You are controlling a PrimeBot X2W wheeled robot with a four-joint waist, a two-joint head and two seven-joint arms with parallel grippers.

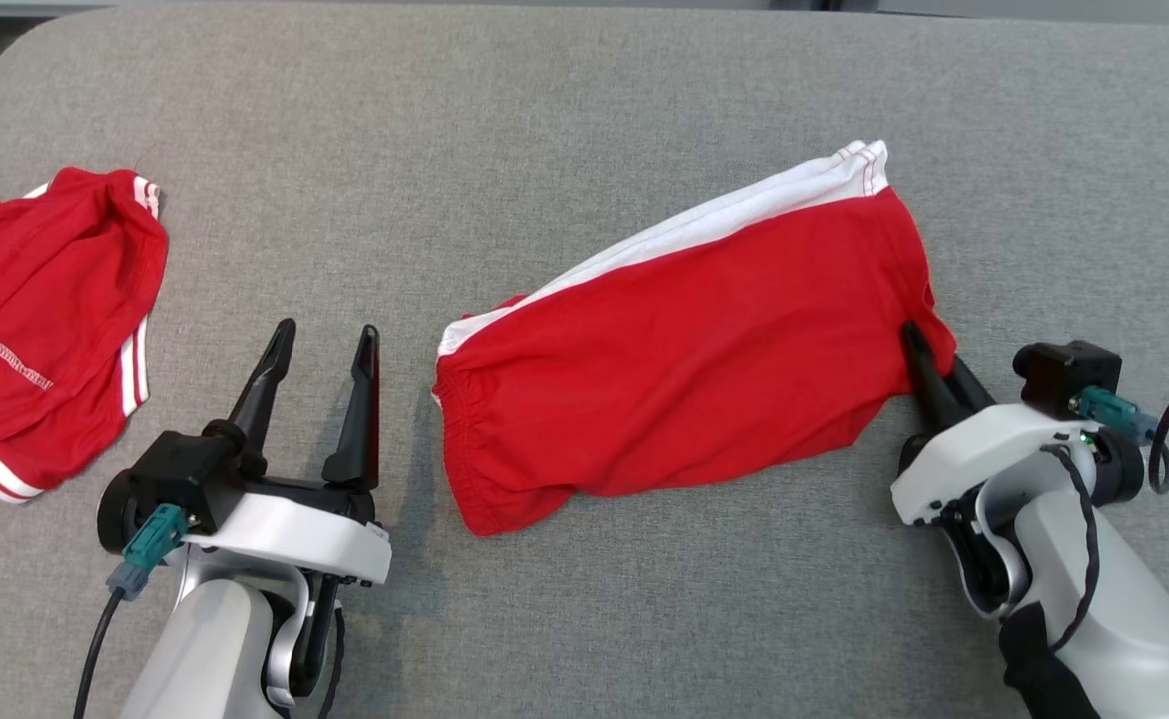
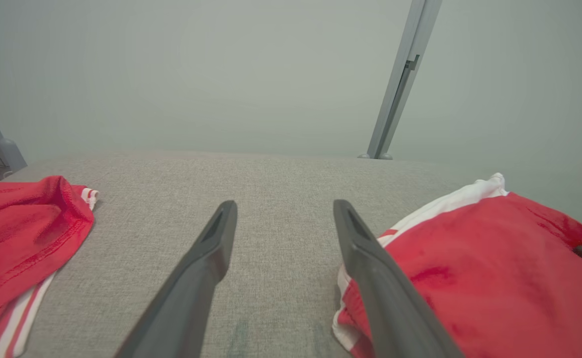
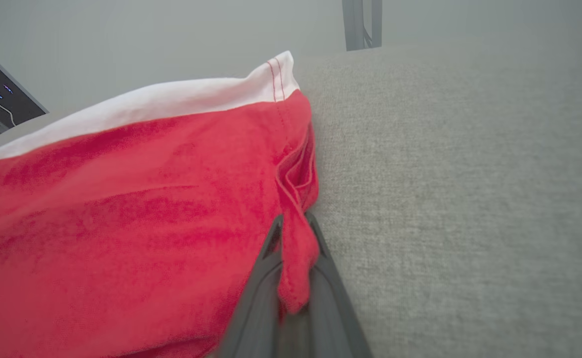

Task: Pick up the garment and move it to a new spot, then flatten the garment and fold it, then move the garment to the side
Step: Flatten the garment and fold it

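Hem of garment (image 1: 684,359) within right claw (image 1: 919,345)

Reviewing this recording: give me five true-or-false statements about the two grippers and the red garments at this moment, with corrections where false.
1. The right gripper is shut on an edge of the folded red garment. True.
2. The left gripper grips that garment too. False: it is open and holds nothing, beside the garment's other end.
3. A second red garment lies crumpled at the robot's left. True.
4. The folded garment has a blue band. False: a white band runs along its far edge.
5. The two garments overlap. False: bare grey table lies between them.
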